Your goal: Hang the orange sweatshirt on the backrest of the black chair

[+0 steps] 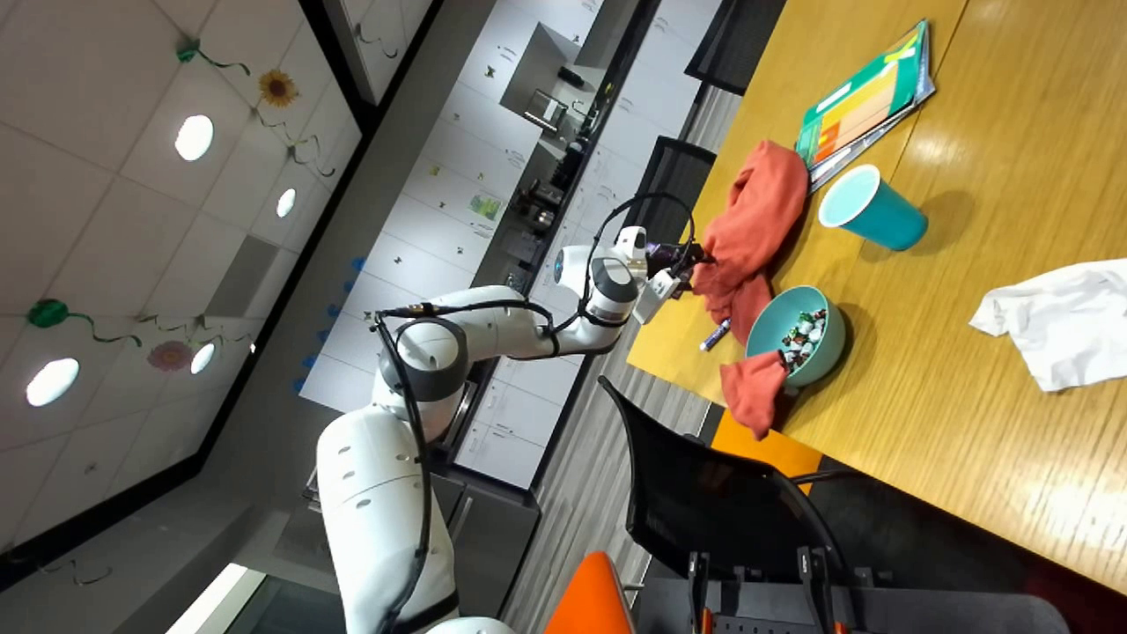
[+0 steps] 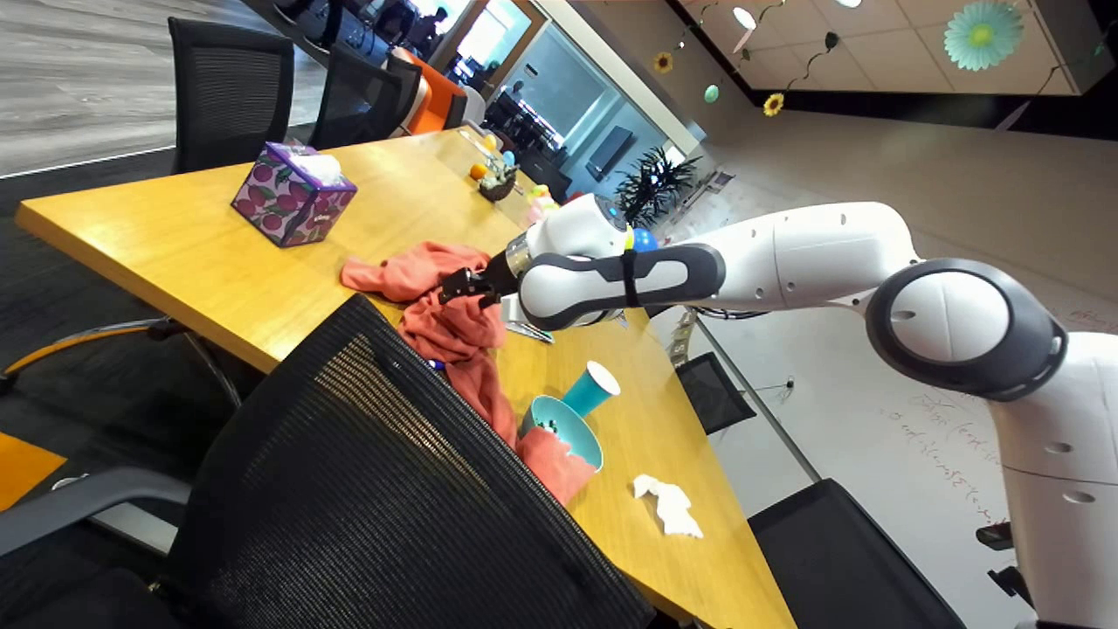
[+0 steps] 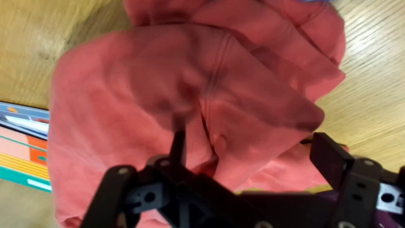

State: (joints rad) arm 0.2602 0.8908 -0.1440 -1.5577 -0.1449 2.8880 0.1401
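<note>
On the counter [image 1: 995, 440], the orange sweatshirt [image 1: 762, 202] lies in a crumpled heap, with the hand [image 3: 250, 136] right at it. The hand is wide: in the wrist view its fingers [image 3: 330, 161] stand well apart, left and right, over folds of the fabric; whether they touch it I cannot tell. A stretch of the sweatshirt runs toward a teal bowl [image 1: 832, 348] holding small mixed pieces. Orange cloth [image 1: 753, 396] drapes over the bowl's rim; whether it is joined to the sweatshirt I cannot tell. A marker [image 1: 716, 335] lies just beside the heap, booklets [image 1: 867, 97] by its opposite end, and a turquoise cup [image 1: 894, 218] stands between the booklets and the bowl. A white sheet [image 1: 1061, 321] lies to the right of the bowl in both exterior views. In an exterior view, the black chair [image 2: 376, 489] stands near, at the counter's edge, with a tissue box [image 2: 293, 196] farther back to the left.
</note>
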